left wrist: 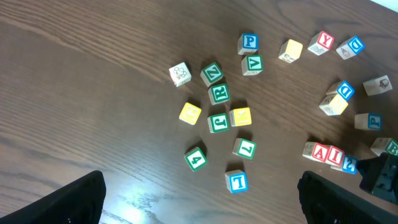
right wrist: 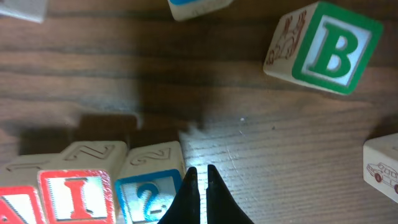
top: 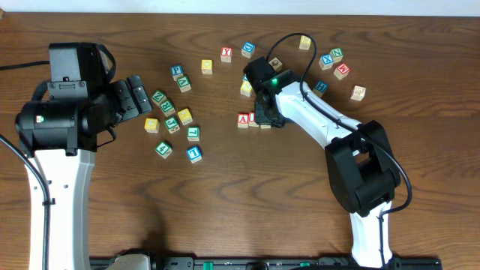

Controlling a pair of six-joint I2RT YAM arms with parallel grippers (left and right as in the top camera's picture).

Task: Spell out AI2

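**Wooden cubes read A, I, 2, though not in every view**

From overhead we read only the red-framed wooden A cube (top: 243, 120). The right arm hides the blue-framed wooden 2 cube (right wrist: 148, 196) and part of the red-framed wooden I cube (right wrist: 78, 196). In the right wrist view the A is cut off at the lower left corner, and the lower parts of the I and the 2 run off the bottom edge.

The row lies near the middle of the dark wooden worktop (top: 225, 202). Its long axis runs left to right in the overhead view, with the A at the left end and the cubes side by side. Seen from the right wrist, the characters stand upright.

We count three cubes in the row: one A, one I, one 2. One green-framed wooden B cube (right wrist: 333, 53) sits well apart, among other loose cubes (left wrist: 217, 93) whose faces are often too small to read.

The right pincer (right wrist: 199, 183) is closed on nothing, its tips just beside the 2's right edge; we cannot tell whether they touch it. The left pincer (left wrist: 199, 186) gapes wide, far from the row.
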